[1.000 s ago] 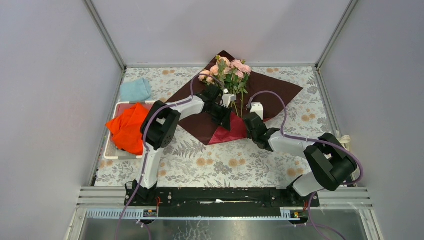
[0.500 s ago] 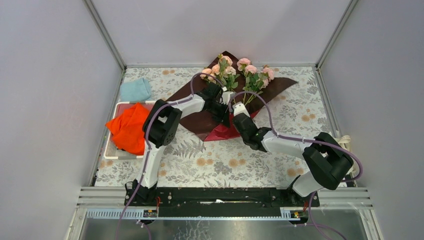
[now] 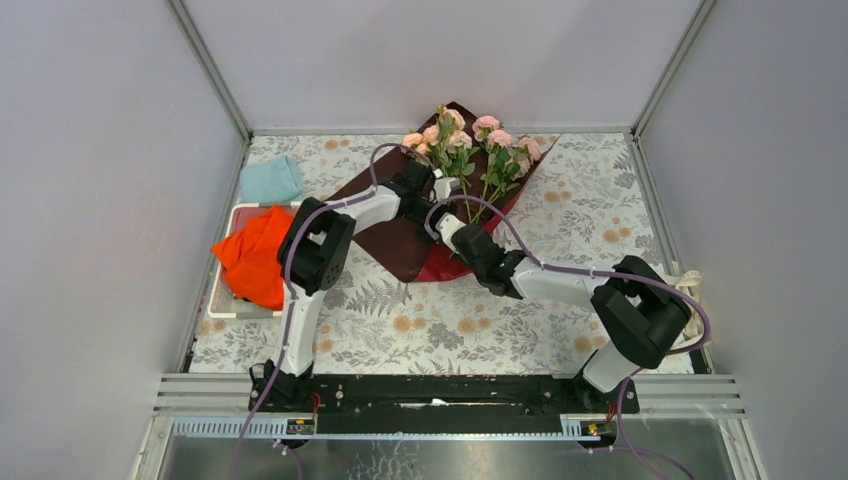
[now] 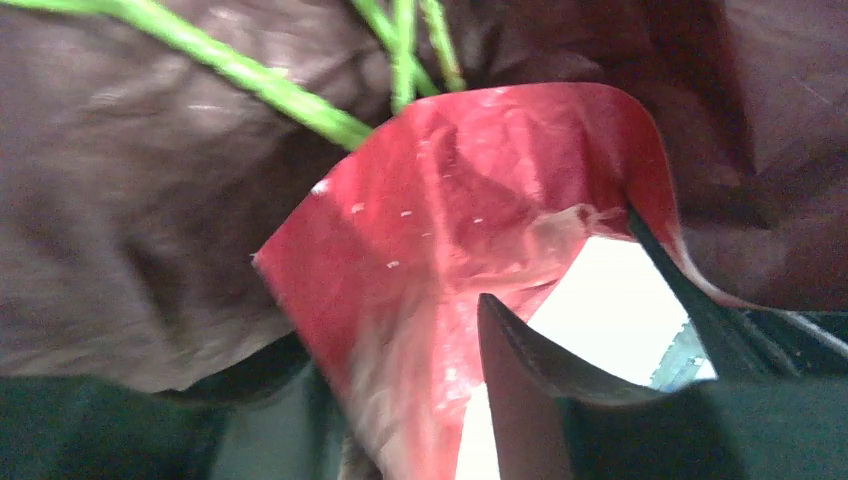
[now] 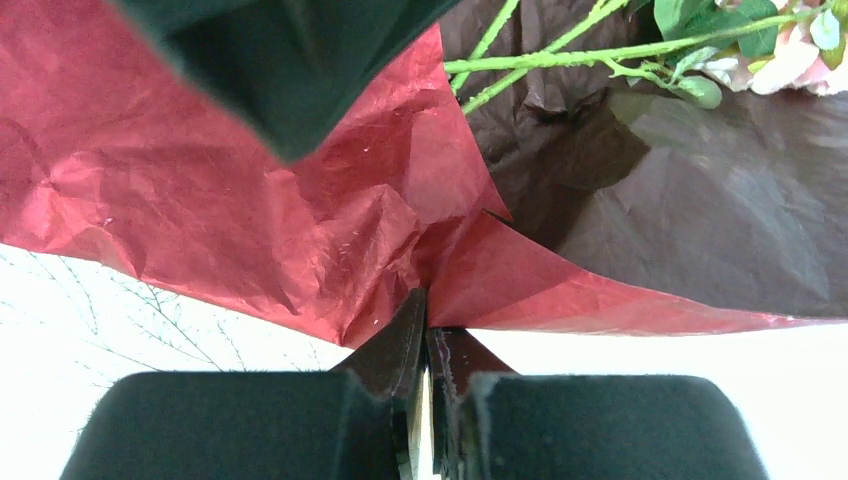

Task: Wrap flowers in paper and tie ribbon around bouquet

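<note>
1. White tray (image 3: 228,312) at the table's left holds 1 crumpled orange cloth (image 3: 255,255). 1 small light blue cloth (image 3: 270,180) lies just beyond it on the floral tablecloth (image 3: 450,330).
2. Flowers (image 3: 470,150) lie on the paper (image 3: 395,225) at the far middle of the table. Long axis runs near-far, pink blooms at the far end, thin green stems pointing toward the arms.
3. Paper is thin and crinkled, dark maroon on top. Shinier red underside shows where the near corner turns up.
4. Right gripper (image 5: 427,305): jaws together, clamped on the paper's red edge.
5. Left gripper (image 4: 557,255): jaws apart, curled red flap just in front of them.
</note>
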### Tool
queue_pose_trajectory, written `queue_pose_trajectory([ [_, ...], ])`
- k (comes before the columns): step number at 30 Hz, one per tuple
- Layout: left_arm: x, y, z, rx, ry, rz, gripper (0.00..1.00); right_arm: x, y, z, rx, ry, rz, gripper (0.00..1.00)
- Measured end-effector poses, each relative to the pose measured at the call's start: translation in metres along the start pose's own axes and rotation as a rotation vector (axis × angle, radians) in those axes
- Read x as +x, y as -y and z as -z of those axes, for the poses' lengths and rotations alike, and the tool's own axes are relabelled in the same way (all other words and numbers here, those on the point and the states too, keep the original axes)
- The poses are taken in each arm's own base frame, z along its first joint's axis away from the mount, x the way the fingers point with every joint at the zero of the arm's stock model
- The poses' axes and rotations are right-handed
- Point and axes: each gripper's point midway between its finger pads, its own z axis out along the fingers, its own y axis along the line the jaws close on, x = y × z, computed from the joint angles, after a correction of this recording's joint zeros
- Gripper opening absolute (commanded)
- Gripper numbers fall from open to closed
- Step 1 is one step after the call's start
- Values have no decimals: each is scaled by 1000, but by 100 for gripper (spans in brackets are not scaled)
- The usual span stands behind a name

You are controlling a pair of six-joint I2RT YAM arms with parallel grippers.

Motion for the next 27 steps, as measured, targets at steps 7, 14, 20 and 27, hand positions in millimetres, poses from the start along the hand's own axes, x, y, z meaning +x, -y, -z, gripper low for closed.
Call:
queue_pose_trajectory([
  [7, -28, -36, 37, -92, 83, 4, 76, 3, -6, -4, -27, -27, 160, 5],
  [14, -81, -22, 68, -103, 178, -115, 96, 3, -15, -4, -30, -43, 298, 5],
  [20, -125, 48, 72, -20, 259, -278, 99, 4, -22, -6, -33, -59, 372, 5],
  [27, -129, 121, 42, 130, 243, -373, 99, 4, -24, -6, -37, -74, 403, 5],
])
